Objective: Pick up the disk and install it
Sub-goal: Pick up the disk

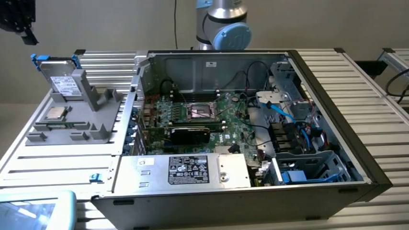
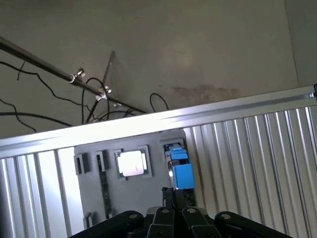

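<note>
Exterior view: disk [image 1: 56, 71] stands upright, white label [image 1: 64, 86] illegible.

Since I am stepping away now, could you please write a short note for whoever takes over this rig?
The claw is shut and empty, hovering over the grey holder, clear of the disk.
The disk stands upright in that holder, at the exterior view's left of the open computer case.
Done: nothing that shows; the disk is untouched.
Left: picking up the disk and installing it.
</note>
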`<move>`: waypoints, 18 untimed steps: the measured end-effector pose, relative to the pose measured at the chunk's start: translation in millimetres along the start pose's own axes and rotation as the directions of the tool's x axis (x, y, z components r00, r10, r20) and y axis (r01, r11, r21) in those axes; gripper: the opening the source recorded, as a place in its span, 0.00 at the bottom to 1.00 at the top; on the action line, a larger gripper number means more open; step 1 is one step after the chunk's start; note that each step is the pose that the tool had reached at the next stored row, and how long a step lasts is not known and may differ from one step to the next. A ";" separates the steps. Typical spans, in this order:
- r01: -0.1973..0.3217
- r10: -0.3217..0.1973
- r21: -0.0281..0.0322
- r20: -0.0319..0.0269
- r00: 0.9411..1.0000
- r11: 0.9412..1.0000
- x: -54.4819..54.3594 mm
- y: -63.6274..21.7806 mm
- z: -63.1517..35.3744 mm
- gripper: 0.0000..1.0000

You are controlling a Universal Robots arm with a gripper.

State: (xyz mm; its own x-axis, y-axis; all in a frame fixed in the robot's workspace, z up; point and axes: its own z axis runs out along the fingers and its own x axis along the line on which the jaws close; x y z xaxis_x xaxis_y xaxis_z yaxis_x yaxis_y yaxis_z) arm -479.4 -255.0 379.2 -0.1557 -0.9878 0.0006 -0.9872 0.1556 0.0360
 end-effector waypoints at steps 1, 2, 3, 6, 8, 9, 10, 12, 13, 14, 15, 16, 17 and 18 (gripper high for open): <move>0.018 -0.018 0.001 0.000 1.000 1.000 0.0 0.0 0.0 0.11; 0.036 -0.036 0.002 -0.001 0.999 0.999 0.0 0.0 0.1 0.11; 0.054 -0.054 0.003 -0.001 0.999 0.999 0.0 0.0 0.0 0.11; 0.105 -0.105 0.008 -0.003 0.994 0.994 0.0 0.0 0.0 0.11; 0.128 -0.128 0.011 -0.003 0.992 0.992 0.0 0.0 0.1 0.11; 0.134 -0.134 0.012 -0.002 0.991 0.991 -0.1 0.0 0.2 0.11; 0.139 -0.139 0.013 -0.001 0.990 0.990 -0.2 0.0 0.2 0.11; 0.144 -0.145 0.014 0.005 0.989 0.989 -0.2 0.1 0.3 0.11; 0.146 -0.147 0.014 0.009 0.989 0.989 -0.2 0.1 0.5 0.11; 0.148 -0.148 0.015 0.016 0.989 0.989 -0.3 0.1 0.7 0.11; 0.148 -0.149 0.015 0.024 0.989 0.989 -0.3 0.0 0.8 0.11; 0.149 -0.149 0.015 0.034 0.988 0.989 -0.3 0.0 1.0 0.11; 0.149 -0.149 0.014 0.038 0.988 0.989 -0.3 0.0 1.3 0.11; 0.149 -0.149 0.014 0.038 0.988 0.989 -0.3 0.0 1.4 0.11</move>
State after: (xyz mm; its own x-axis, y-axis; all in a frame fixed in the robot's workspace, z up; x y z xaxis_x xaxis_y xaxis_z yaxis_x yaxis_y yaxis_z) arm -479.3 -254.7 377.9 -0.0080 -0.9990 -0.0431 -0.9997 0.0070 0.0220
